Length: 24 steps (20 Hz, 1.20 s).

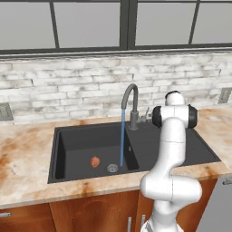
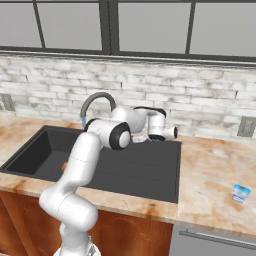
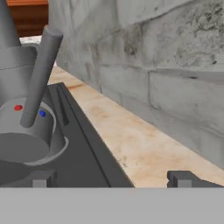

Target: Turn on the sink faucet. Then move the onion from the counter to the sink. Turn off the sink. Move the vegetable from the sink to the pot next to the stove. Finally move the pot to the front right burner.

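Note:
Water runs in a thin blue stream (image 1: 122, 138) from the arched dark grey sink faucet (image 1: 130, 102) into the black sink (image 1: 77, 142). On the basin floor, left of the drain (image 1: 112, 168), lies the reddish-orange onion (image 1: 94, 161). In the hand view my gripper (image 3: 113, 179) is open, with nothing between its fingertips. It sits low over the sink's back rim, just right of the faucet base. The faucet's lever (image 3: 41, 74) stands up at the left, apart from both fingertips (image 3: 183, 178). My arm's elbow (image 1: 174, 117) hides the hand in the left base view. The pot and stove are out of view.
The brick wall (image 3: 175, 65) rises close behind the gripper, with a narrow strip of beige counter (image 3: 140, 144) before it. A small blue-and-white object (image 2: 241, 192) lies on the counter at the right. The sink's drainboard (image 2: 150, 170) lies under my arm.

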Motion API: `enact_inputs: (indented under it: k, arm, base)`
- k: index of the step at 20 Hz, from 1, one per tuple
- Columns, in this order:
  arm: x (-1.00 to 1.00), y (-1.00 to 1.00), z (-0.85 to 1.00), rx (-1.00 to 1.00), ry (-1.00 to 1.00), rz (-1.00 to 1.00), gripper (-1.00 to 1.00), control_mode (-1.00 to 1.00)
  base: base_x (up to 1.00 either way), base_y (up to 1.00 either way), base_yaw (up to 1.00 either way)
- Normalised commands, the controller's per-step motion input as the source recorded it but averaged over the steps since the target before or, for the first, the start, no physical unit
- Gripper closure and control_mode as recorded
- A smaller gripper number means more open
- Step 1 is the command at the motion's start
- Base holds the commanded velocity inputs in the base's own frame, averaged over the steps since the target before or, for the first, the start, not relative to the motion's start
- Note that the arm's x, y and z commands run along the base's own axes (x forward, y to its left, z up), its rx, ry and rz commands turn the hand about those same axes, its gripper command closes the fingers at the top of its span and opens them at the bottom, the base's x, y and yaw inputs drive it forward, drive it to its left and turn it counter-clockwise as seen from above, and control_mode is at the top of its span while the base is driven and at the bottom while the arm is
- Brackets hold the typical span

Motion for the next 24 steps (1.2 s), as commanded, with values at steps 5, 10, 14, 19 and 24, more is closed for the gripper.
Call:
enact_inputs:
  k: [5,10,14,19,24]
  arm:
    - [0.12,0.5,0.0,0.0,0.0,0.0,-1.0,-1.0]
    - [0.23,0.19,0.0,0.0,0.0,0.0,-1.0,-1.0]
    - [0.21,0.0,0.0,0.0,0.0,0.0,-1.0,-1.0]
    - [0.0,0.0,0.21,0.0,-0.09,0.01,-1.0,-1.0]
    - [0.0,0.0,0.36,0.0,-0.05,0.0,-1.0,-1.0]
  base:
    - [0.0,0.0,0.0]
    - [0.0,0.0,0.0]
    - [0.0,0.0,0.0]
    - [0.0,0.0,0.0]
    - [0.0,0.0,0.0]
